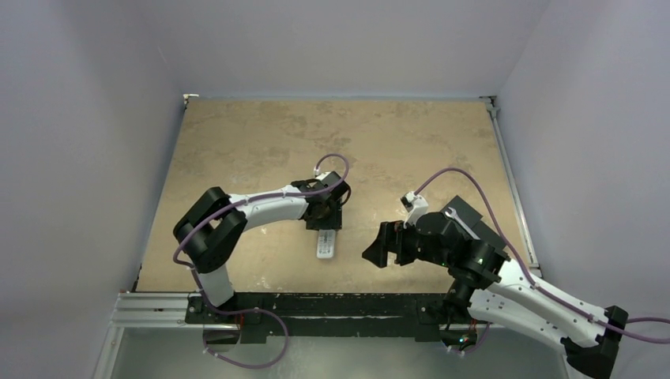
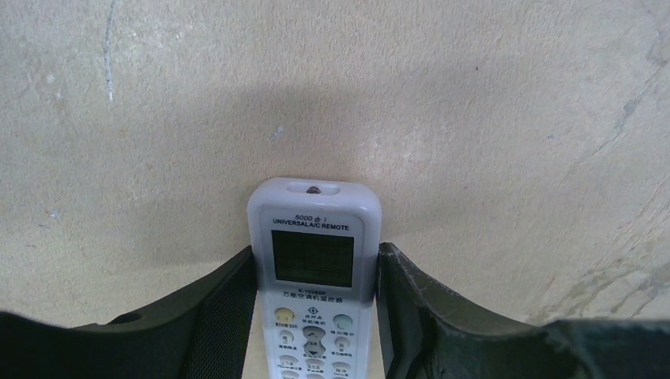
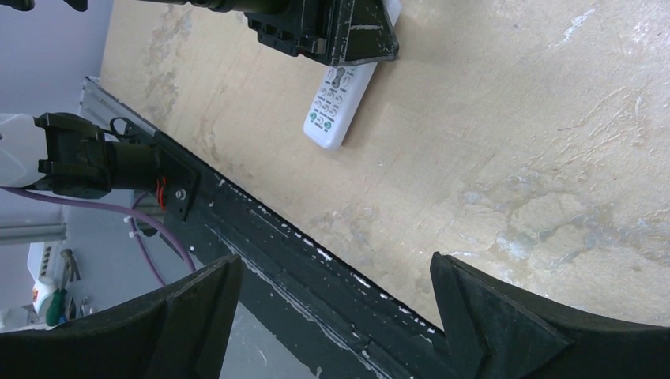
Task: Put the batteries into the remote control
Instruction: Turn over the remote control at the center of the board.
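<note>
- Remote (image 1: 326,245) lies flat on the desk (image 1: 261,142), buttons and screen up, with its long axis running from the near edge toward the far one.
- My left claw (image 1: 325,227) straddles it from above. The wrist view shows a finger (image 2: 225,316) pressed to each long side, so I read it as closed on the remote.
- My right claw (image 3: 336,264) hangs wide and holding nothing, well to the right of the remote, so the left arm is clearly the nearer one.
- I can't find the batteries in any view.
- With the face up, I judge the compartment is underneath, but letting go of the remote comes next.
</note>
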